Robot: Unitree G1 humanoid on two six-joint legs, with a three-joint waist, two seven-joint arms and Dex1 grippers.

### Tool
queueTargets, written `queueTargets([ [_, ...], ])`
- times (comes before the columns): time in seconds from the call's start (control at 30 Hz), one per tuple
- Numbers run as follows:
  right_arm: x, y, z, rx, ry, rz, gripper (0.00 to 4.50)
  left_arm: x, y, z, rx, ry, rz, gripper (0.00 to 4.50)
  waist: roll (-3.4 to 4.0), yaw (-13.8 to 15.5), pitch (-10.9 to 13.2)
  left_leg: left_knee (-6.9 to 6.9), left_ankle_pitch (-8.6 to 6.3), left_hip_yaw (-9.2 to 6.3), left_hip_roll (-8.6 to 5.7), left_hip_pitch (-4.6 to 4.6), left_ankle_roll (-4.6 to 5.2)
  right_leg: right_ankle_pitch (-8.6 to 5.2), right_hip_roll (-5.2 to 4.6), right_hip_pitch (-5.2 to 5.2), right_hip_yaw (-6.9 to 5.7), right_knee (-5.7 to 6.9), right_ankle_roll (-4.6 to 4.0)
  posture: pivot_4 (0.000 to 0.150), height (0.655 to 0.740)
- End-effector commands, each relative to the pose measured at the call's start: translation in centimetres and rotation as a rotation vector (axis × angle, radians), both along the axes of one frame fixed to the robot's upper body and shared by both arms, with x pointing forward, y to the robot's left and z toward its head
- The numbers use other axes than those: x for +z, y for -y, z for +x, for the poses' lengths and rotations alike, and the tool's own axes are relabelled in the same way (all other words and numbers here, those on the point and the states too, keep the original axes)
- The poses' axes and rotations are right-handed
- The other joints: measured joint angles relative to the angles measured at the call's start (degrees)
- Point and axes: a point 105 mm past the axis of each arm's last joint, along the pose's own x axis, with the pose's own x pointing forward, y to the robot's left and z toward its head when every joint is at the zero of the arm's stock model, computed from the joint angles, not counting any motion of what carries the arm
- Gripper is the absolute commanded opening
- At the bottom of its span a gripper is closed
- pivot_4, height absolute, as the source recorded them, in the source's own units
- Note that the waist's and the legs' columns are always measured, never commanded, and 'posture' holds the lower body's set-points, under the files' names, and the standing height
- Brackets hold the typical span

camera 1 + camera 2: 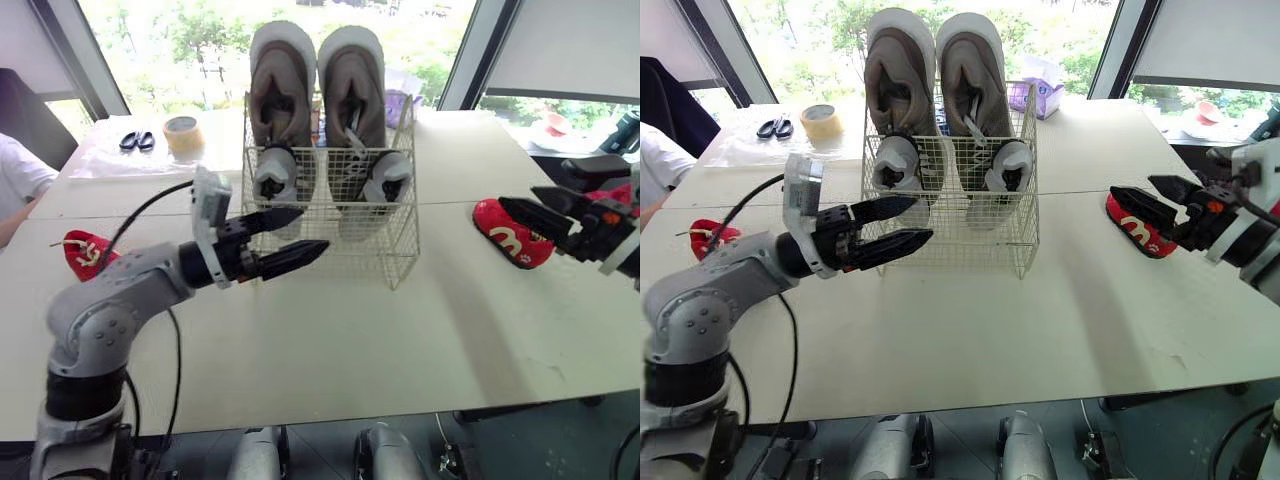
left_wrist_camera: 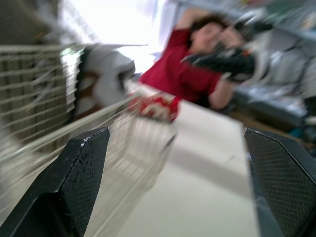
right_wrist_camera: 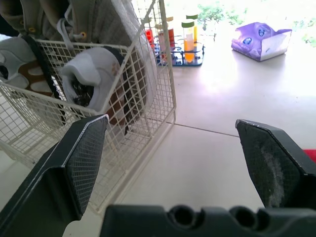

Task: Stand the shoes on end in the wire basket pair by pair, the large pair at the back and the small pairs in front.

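Well left of the wire basket [image 1: 402, 252], the left red shoe [image 1: 85, 253] lies on the white surface [image 1: 330, 345], partly behind the left arm. Far-left of the basket, at the back edge: scissors [image 1: 136, 141] and a tape roll [image 1: 184, 134]. The left gripper [image 1: 312, 230] hovers at the basket's front-left corner, pointing across its front wall, jaws apart and empty. Inside the basket, the large grey pair [image 1: 283, 90] stands on end against the back, side by side, rising well above the rim. The small white pair [image 1: 275, 176] stands in front of it, one shoe before each large shoe. To the right of the basket, apart from it, the right red shoe [image 1: 512, 232] lies on the surface. The right gripper [image 1: 520, 198] hangs over that shoe's far end, jaws wide apart; contact with the shoe cannot be told.
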Motion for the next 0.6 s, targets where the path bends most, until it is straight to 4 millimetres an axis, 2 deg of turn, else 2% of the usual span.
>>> queueTargets([
  [0.03,1.9,-1.2,-0.6,-0.01,0.113,-0.071,4.5,1.1,1.5,-0.1,-0.03,0.038,-0.027,4.46,0.0,-0.04,0.0,0.0,0.02,0.0,0.0,0.0,-0.03,0.0,0.0,0.0,0.0,0.0,0.0,0.15,0.6797],
  [0.07,2.0,-1.5,-0.6,-0.016,0.124,-0.075,4.5,1.0,1.7,-0.1,-0.039,0.034,-0.014,4.46,0.0,-0.13,0.0,0.0,0.16,-0.01,0.0,0.01,-0.27,0.0,0.02,0.0,0.0,0.0,0.0,0.15,0.6797],
  [0.27,1.6,-2.9,-1.2,-0.064,0.151,-0.109,4.5,0.2,1.6,0.0,-0.12,-0.03,0.104,4.46,0.02,-0.07,0.0,-0.09,0.19,-0.09,0.09,0.04,-0.33,-0.01,0.17,-0.03,0.03,-0.01,-0.01,0.15,0.6797],
  [0.3,1.6,-3.0,-1.2,-0.082,0.161,-0.134,4.5,0.0,1.4,0.4,-0.098,-0.026,0.122,4.46,0.02,0.0,0.0,-0.09,0.19,-0.08,0.08,0.04,-0.33,-0.01,0.17,-0.03,0.04,-0.02,-0.01,0.15,0.6797],
  [0.37,1.6,-2.8,-0.9,-0.136,0.169,-0.184,4.5,-1.2,1.2,2.0,0.002,0.02,0.27,4.46,0.01,0.07,0.0,-0.09,0.18,-0.08,0.08,0.03,-0.31,-0.01,0.17,-0.01,0.03,-0.07,-0.01,0.15,0.6797],
  [0.43,1.5,-3.0,-0.7,-0.148,0.175,-0.226,4.5,-1.1,0.6,3.6,0.091,0.069,0.346,4.46,0.02,0.13,0.0,-0.09,0.16,-0.09,0.06,0.0,-0.28,-0.01,0.17,0.0,0.02,-0.15,-0.03,0.15,0.6797],
  [0.47,1.4,-3.2,-0.7,-0.144,0.166,-0.227,4.5,-0.6,0.2,4.6,0.179,0.149,0.376,4.46,0.02,0.11,0.0,-0.09,0.16,-0.08,0.05,0.0,-0.28,-0.01,0.17,0.0,0.03,-0.16,-0.03,0.15,0.6797],
  [0.6,1.8,-2.9,0.1,-0.189,0.176,-0.211,4.5,0.2,0.6,4.4,0.145,0.19,0.377,4.46,0.03,-0.06,0.01,-0.11,0.11,-0.08,0.06,-0.03,-0.2,0.0,0.17,-0.01,0.03,-0.23,-0.03,0.15,0.6797],
])
